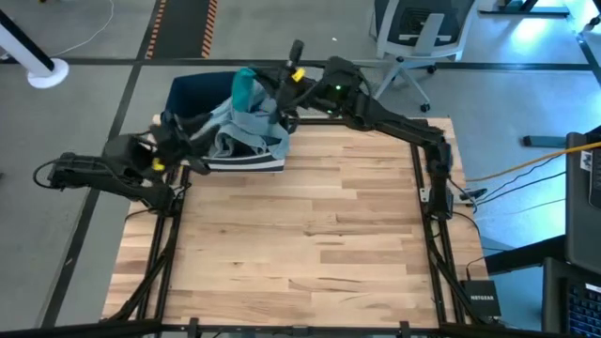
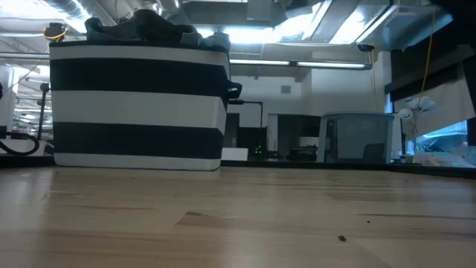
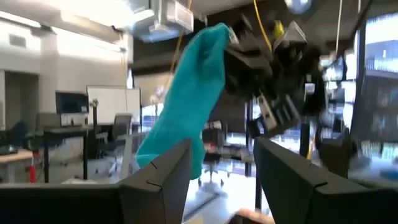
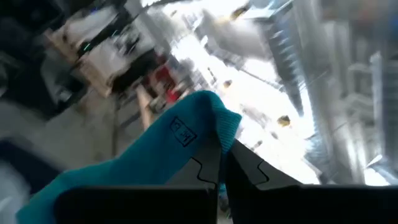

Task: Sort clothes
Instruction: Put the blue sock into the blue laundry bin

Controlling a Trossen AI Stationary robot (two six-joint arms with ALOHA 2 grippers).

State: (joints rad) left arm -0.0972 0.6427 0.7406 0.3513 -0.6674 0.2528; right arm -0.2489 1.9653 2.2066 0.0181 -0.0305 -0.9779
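A teal piece (image 1: 246, 89) hangs from my right gripper (image 1: 268, 89), which is shut on it above the far left of the table. It shows long and drooping in the left wrist view (image 3: 186, 106), and beside the fingers in the right wrist view (image 4: 143, 162). Below it a dark-and-white striped bin (image 2: 137, 104) stands on the tabletop, with a light grey-blue garment (image 1: 246, 130) heaped over its rim. My left gripper (image 1: 172, 129) is beside the bin's left side, raised and open, with nothing between its fingers (image 3: 155, 180). My right gripper pinches the teal piece by its upper end (image 4: 214, 134) between its two shut fingers. The fingers come roughly level from the table's right side. The piece hangs slack below them (image 3: 180, 130), clear of the bin and the table.
The striped bin sits at the table's far left corner. An office chair (image 1: 413, 38) stands beyond the far edge. Bare wooden tabletop (image 1: 310, 235) stretches across the middle, near and right parts.
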